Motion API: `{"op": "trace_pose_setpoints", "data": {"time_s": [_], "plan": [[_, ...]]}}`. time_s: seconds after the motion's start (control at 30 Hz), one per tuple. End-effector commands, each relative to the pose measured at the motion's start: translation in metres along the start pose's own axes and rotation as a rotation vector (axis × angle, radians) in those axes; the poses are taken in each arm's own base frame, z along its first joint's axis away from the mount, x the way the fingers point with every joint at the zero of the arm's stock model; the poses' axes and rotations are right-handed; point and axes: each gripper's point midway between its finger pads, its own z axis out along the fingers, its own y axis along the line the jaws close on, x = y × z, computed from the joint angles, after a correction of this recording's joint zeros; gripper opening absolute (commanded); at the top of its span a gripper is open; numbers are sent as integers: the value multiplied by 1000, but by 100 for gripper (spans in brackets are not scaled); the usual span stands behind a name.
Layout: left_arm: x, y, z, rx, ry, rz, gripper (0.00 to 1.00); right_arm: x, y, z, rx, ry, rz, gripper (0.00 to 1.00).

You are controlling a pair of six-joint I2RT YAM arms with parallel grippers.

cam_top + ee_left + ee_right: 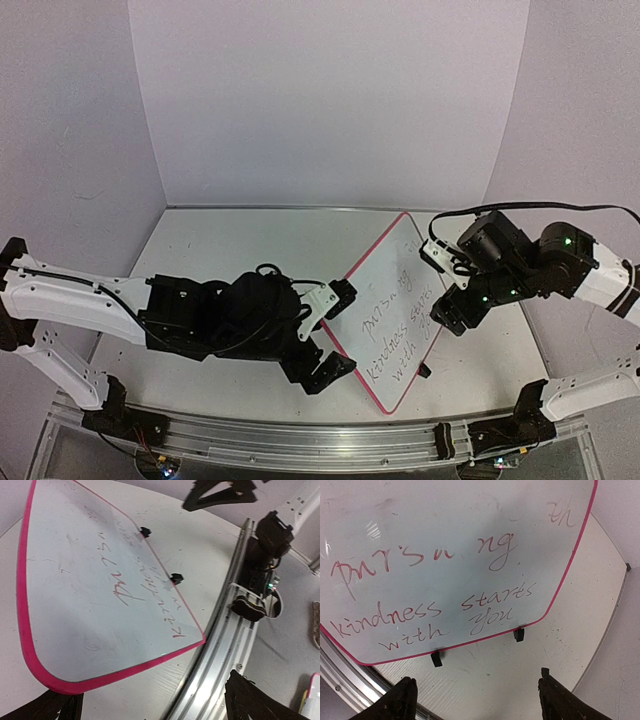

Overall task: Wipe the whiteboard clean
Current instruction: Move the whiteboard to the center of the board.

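The whiteboard [392, 305] stands tilted on the table at centre right, with a pink-red frame, black feet and red and dark handwriting. It fills the left part of the left wrist view [90, 595] and the top of the right wrist view [460, 555], where it reads "kindness starts with you". My left gripper [333, 336] is open and empty at the board's left edge; its fingers [252, 700] straddle the left corner. My right gripper [447, 287] is open and empty at the board's right edge, above bare table beside the feet [436, 658].
An aluminium rail [300, 440] runs along the table's near edge and shows in the left wrist view [225, 630]. The right arm's base [265, 540] stands on it. White walls enclose the table at the back and sides. The table's far right edge [615, 610] is close to the board.
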Motion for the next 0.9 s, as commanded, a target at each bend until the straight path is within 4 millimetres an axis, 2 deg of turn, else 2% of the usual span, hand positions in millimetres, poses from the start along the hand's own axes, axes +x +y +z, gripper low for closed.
{"op": "trace_pose_setpoints", "data": {"time_s": [0.0,0.1,0.27,0.43,0.57,0.67,0.77,0.87], "plan": [[-19,46,-29,-231,-106,-110,100,-1,-2,10,27,9,-20,84],[-19,63,-36,-326,-127,-132,98,-3,2,20,27,27,-23,84],[-17,76,-35,-392,-130,-149,88,-11,12,31,-13,20,-18,80],[-7,88,-31,-384,-106,-187,80,3,14,38,-13,83,-36,76],[-6,93,-26,-368,-110,-193,76,11,20,44,-33,125,-48,74],[-10,97,-22,-363,-118,-191,75,12,15,50,11,161,-3,74],[-15,103,-21,-370,-130,-190,75,11,-1,56,122,184,57,75],[-24,111,-23,-384,-151,-183,75,10,-4,58,151,182,118,75]]}}
